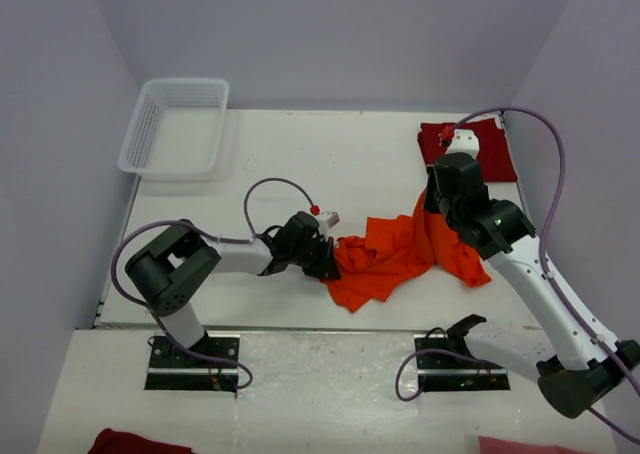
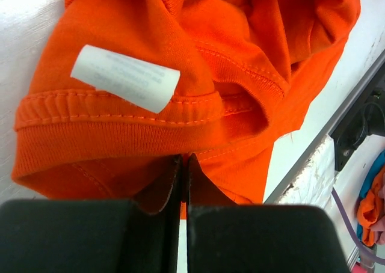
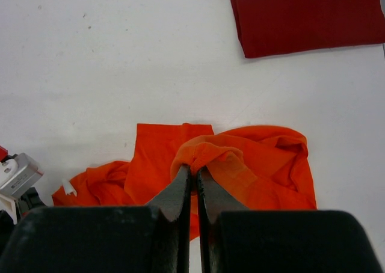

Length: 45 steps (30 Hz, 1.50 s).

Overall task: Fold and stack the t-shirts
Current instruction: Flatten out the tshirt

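Observation:
The bright orange t-shirt (image 1: 395, 254) lies crumpled on the white table between my two arms. My left gripper (image 1: 328, 259) is low at the shirt's left edge. In the left wrist view this gripper (image 2: 183, 160) is shut on cloth just below the ribbed collar (image 2: 114, 113) and its white label (image 2: 125, 78). My right gripper (image 1: 432, 206) is shut on a bunched fold at the shirt's right side and holds it raised; its tips (image 3: 194, 171) pinch that fold. The dark red t-shirt (image 1: 495, 152) lies folded flat at the back right corner (image 3: 307, 17).
A white lattice basket (image 1: 143, 129) stands at the back left of the table. The table's front edge (image 1: 300, 326) runs just below the orange shirt. Off the table, a dark red cloth (image 1: 130, 442) and a pink cloth (image 1: 525, 444) lie at the bottom.

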Each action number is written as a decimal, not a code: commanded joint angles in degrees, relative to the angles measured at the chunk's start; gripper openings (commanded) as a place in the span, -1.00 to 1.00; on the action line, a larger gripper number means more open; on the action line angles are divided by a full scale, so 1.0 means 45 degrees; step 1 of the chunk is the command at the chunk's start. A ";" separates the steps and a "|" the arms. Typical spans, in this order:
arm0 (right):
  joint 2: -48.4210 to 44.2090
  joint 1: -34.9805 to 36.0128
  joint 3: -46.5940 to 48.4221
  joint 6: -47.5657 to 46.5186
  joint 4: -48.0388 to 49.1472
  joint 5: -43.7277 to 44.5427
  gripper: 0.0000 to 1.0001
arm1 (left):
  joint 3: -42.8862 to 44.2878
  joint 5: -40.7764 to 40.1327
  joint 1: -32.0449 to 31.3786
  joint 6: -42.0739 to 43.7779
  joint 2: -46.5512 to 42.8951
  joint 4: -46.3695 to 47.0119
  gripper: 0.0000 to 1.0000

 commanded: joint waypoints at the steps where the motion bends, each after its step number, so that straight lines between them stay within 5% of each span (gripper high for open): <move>1: 0.0101 0.0037 0.0014 0.0119 0.0351 0.0219 -1.00 | 0.0231 -0.0574 -0.0048 0.0258 -0.0700 -0.0372 -1.00; 7: 0.0374 0.0037 0.0131 0.0139 0.0371 0.0239 -1.00 | 0.0698 -0.2429 -0.0107 0.1019 -0.4892 -0.4195 -1.00; 15: 0.0551 0.0037 0.0346 0.0158 0.0449 0.0063 -1.00 | 0.1598 -0.2844 -0.0107 0.1255 -0.7732 -0.6585 -1.00; 23: 0.0551 0.0017 0.0737 0.0080 0.0136 0.0180 -1.00 | 0.1288 -0.3039 -0.0088 0.1821 -0.7310 -0.6704 -1.00; 40: 0.0531 0.0037 0.0347 0.0080 0.0293 0.0199 -1.00 | -0.1838 -0.1497 -0.0634 0.0610 -0.5371 -0.3268 -1.00; 42: 0.0551 0.0017 0.0308 0.0081 0.0332 0.0161 -1.00 | -0.1955 -0.1302 -0.0634 0.0513 -0.5351 -0.3091 -0.71; 45: 0.0570 0.0037 0.0210 0.0061 0.0371 0.0161 -1.00 | -0.1937 -0.1067 -0.0634 0.0493 -0.5370 -0.2856 -0.54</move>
